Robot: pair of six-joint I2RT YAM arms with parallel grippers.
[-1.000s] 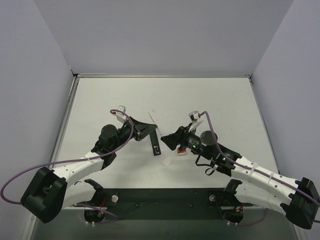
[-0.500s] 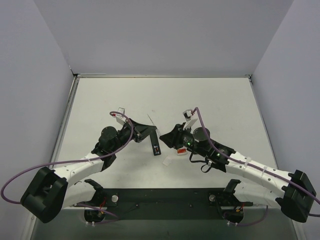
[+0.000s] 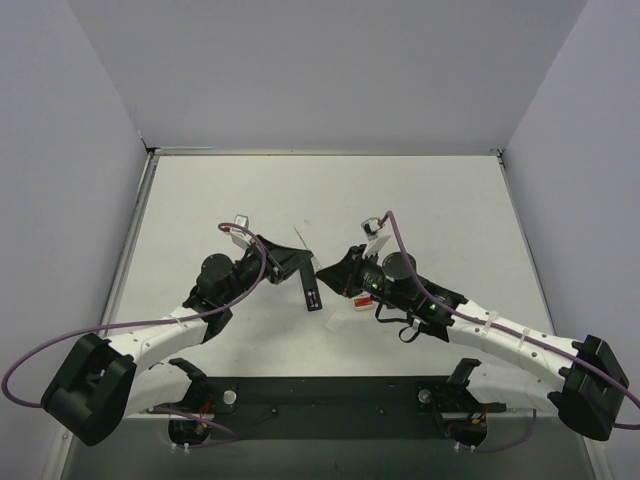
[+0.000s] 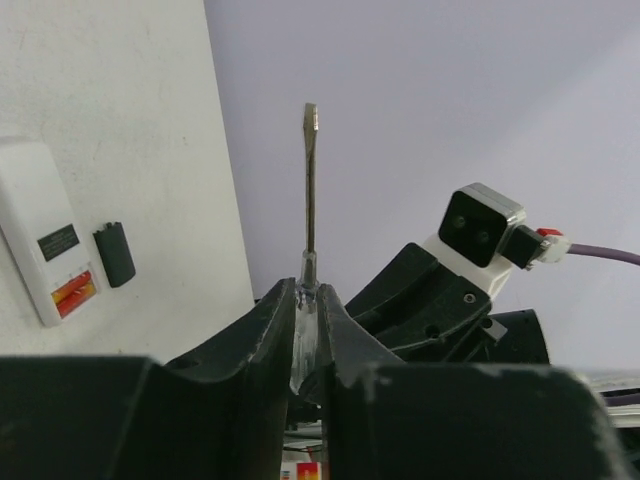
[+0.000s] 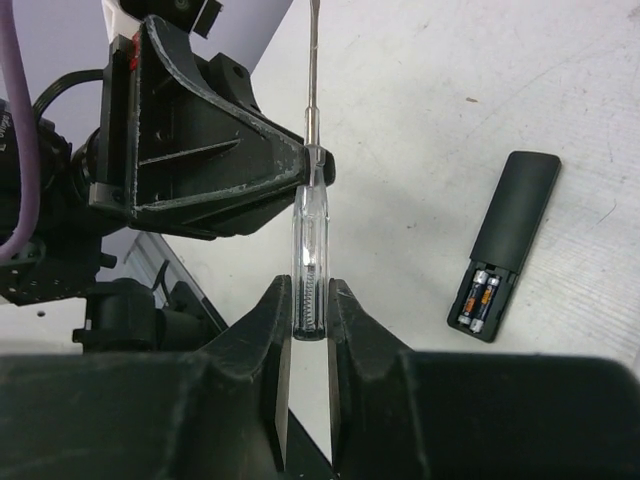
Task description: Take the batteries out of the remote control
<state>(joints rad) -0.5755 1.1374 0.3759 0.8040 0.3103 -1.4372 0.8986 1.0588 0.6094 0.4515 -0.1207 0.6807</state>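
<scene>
The slim black remote (image 5: 515,215) lies on the white table with its back open, and two small batteries (image 5: 481,298) sit side by side in its compartment. It also shows in the top view (image 3: 312,290), just below both grippers. A clear-handled screwdriver (image 5: 308,240) is held above the table. My left gripper (image 4: 308,290) is opening around the handle's front end, with the metal shaft (image 4: 310,180) sticking out beyond it. My right gripper (image 5: 309,285) is closed on the handle's rear end. The two grippers (image 3: 303,258) (image 3: 325,275) meet tip to tip.
A white device with orange batteries in it lies on the table with a small flat black rectangle (image 4: 113,253) beside it. A small white scrap (image 3: 335,322) lies right of the remote. Walls enclose the table on three sides.
My right arm has moved slightly left, and its jaws have closed on the screwdriver handle. The left arm has barely moved. The remote has not moved.
</scene>
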